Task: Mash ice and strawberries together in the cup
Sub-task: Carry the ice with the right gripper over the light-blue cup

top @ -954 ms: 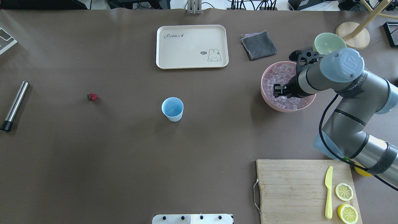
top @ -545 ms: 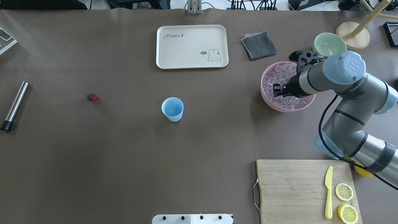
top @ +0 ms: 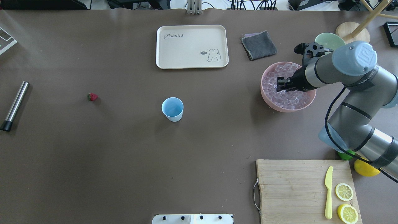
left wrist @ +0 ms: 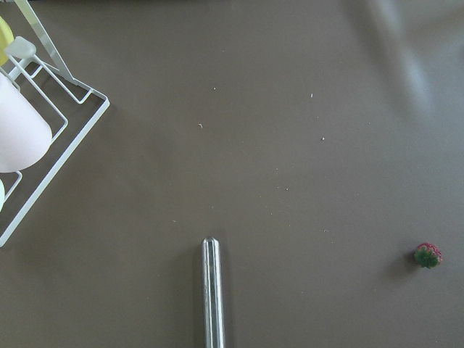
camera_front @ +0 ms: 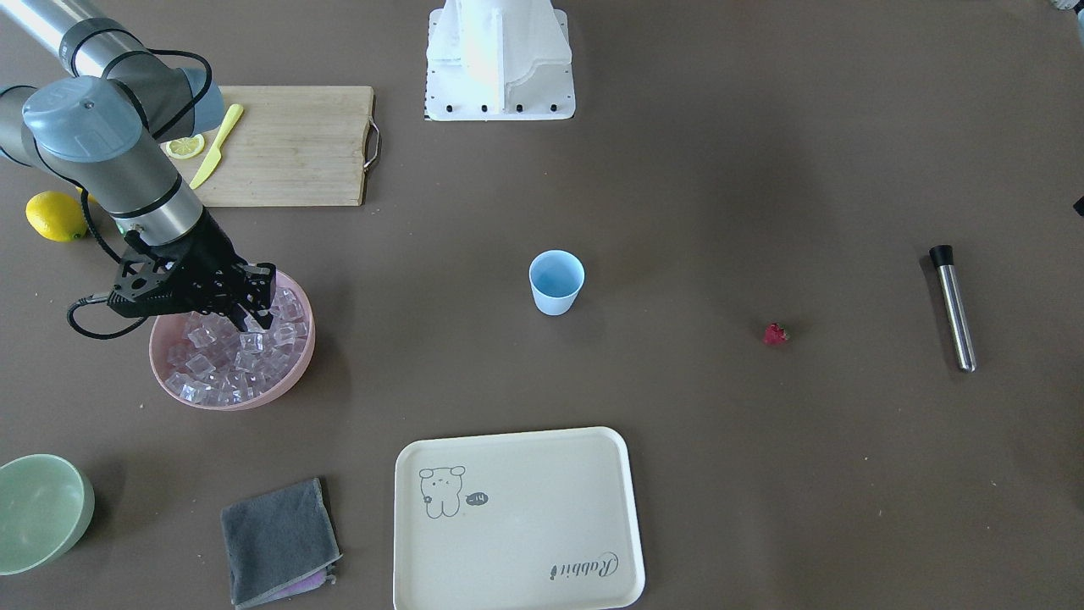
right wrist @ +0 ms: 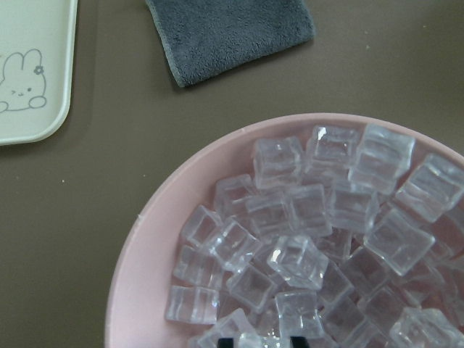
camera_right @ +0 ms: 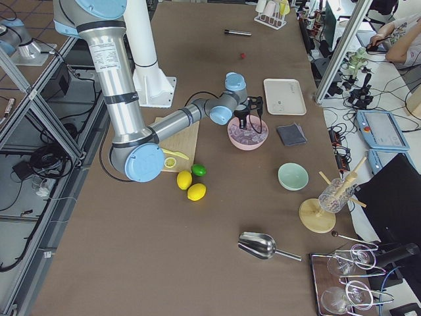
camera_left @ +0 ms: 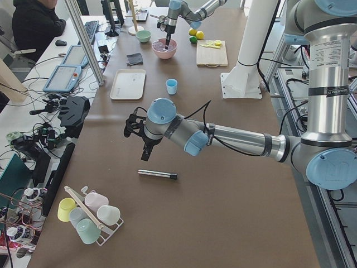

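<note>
The right fingers (top: 281,89) point down into the heap of ice (right wrist: 290,261) in the pink bowl (top: 270,100). In the right wrist view their two dark tips stand apart among the cubes with one cube between them. I cannot tell whether they are pinching it or only resting around it.

Just past the bowl are a pale green bowl (top: 327,42) and a folded grey cloth (top: 258,45). The cream rabbit tray (top: 192,46) lies further along.

The light blue cup (top: 172,109) stands upright near the middle of the desk (top: 124,161), well apart from the bowl. The strawberry (top: 92,97) lies alone on the brown surface beyond the cup, towards the robot's left.

The left fingers (camera_left: 144,154) hang above the desk near a steel muddler with a black tip (top: 15,105), touching nothing. From here I cannot tell whether they are spread or closed.
</note>
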